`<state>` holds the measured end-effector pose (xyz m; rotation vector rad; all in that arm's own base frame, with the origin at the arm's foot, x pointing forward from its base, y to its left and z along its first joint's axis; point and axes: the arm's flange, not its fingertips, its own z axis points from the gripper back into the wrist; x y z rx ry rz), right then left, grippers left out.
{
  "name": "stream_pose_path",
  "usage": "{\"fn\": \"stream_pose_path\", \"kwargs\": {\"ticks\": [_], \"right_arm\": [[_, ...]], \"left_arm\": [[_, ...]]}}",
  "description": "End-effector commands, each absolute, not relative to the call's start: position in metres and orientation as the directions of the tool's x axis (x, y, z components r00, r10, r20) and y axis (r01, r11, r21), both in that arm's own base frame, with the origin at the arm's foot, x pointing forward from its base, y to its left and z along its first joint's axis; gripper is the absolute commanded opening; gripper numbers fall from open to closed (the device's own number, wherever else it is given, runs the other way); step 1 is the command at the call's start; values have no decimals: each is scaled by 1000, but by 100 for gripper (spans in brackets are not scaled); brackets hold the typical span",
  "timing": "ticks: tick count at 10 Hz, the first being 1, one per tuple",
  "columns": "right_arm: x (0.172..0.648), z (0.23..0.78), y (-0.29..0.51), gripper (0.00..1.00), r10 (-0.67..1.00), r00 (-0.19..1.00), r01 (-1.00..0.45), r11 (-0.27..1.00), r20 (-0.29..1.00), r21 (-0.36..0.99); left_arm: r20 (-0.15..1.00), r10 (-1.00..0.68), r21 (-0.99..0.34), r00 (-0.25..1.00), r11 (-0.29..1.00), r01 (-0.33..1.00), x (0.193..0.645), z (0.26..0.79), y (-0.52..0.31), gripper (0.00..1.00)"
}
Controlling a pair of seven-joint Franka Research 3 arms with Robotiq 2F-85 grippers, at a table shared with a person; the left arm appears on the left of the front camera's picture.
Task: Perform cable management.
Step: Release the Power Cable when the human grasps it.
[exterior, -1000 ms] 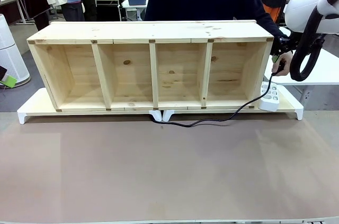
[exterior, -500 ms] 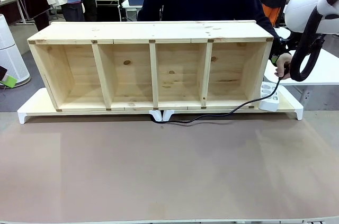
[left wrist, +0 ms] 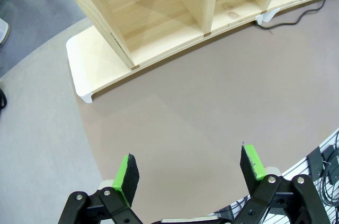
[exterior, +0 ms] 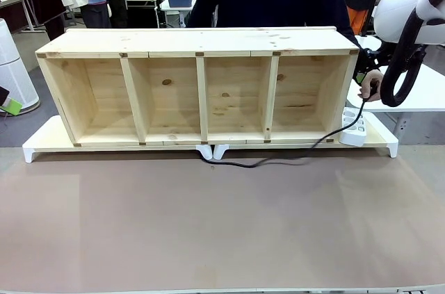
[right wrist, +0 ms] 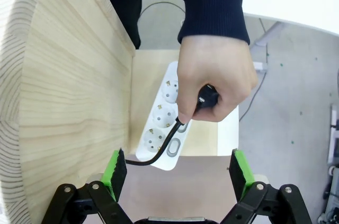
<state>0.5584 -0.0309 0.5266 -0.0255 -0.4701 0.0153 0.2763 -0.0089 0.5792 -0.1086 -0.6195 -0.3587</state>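
The thin black cable [exterior: 278, 160] runs along the table in front of the wooden shelf [exterior: 201, 85], from under its middle to the right end. There a person's hand [right wrist: 214, 83] holds the cable's black plug [right wrist: 206, 97] above the white power strip [right wrist: 167, 128]. My right gripper [right wrist: 175, 173] hovers open above that hand, nothing between its green pads. My left gripper [left wrist: 190, 171] hangs open over bare brown table, far from the cable [left wrist: 288, 20] at the top right of its view.
The shelf stands on a white base board [exterior: 42, 144] along the table's far side. The person stands behind it. A white side table [exterior: 424, 92] is at the right. The brown tabletop [exterior: 222, 224] in front is open room.
The person's hand with the plug moved a little to the right, then came back slightly; the cable's slack on the table tightened and loosened again. Both grippers stayed put.
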Motion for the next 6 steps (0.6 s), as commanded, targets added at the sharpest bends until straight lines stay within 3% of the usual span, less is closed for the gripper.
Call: {"fn": "stream_pose_path", "kwargs": {"ticks": [1, 6], "right_arm": [[558, 526, -32, 100, 19, 894, -7, 1000, 449, -28], [558, 526, -32, 100, 19, 894, -7, 1000, 449, -28]], "left_arm": [[580, -288, -3, 762, 935, 355, 275, 579, -9, 100], [580, -288, -3, 762, 935, 355, 275, 579, -9, 100]]}}
